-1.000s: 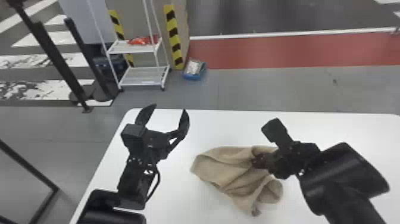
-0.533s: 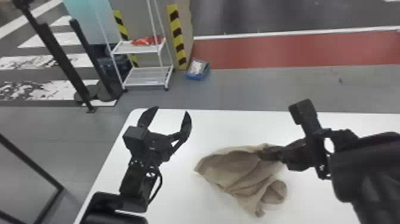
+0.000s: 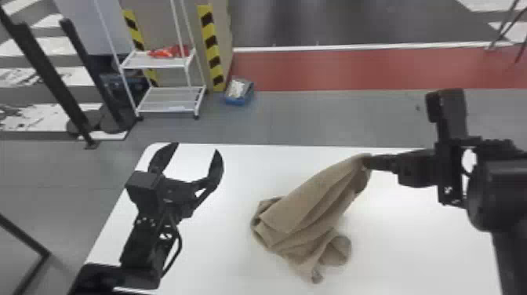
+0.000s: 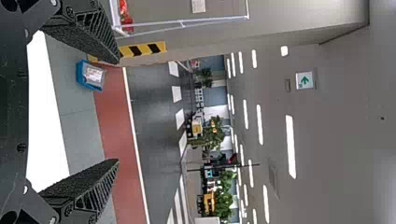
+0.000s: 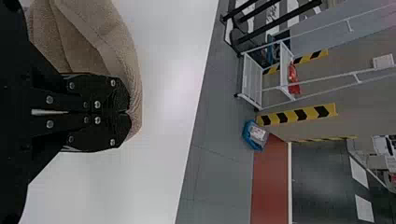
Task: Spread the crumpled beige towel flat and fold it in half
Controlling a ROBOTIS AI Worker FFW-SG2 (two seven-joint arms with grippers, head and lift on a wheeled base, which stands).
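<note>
A beige towel (image 3: 309, 208) slants up from a white table (image 3: 219, 251) to the right gripper (image 3: 366, 161); one end is pinched in the fingertips, while the rest lies bunched on the tabletop, creased in long folds and curled over at its near right end. The right gripper comes in from the right-hand side of the head view, its two black fingers closed together on the cloth; the right wrist view shows the tips meeting at the towel's edge, with the fabric spreading out beside and beneath them. The left gripper (image 3: 197, 148) is parked above the left part of the table, well apart from the towel; its fingers stand wide, pointing toward the table's far edge.

On the floor beyond the table, a white cart (image 3: 170, 98) carries a bright red item (image 3: 168, 51) on its upper shelf; yellow-and-black tape (image 3: 213, 51) runs up the boxy surface just beside it, and a blue box (image 3: 235, 102) sits near the tape's foot; black posts (image 3: 51, 74) rise to the left of the cart, while a red floor strip (image 3: 333, 70) stretches off to the right; farther off, the left wrist view takes in green trees (image 4: 212, 135) and a green-arrow sign (image 4: 304, 80).
</note>
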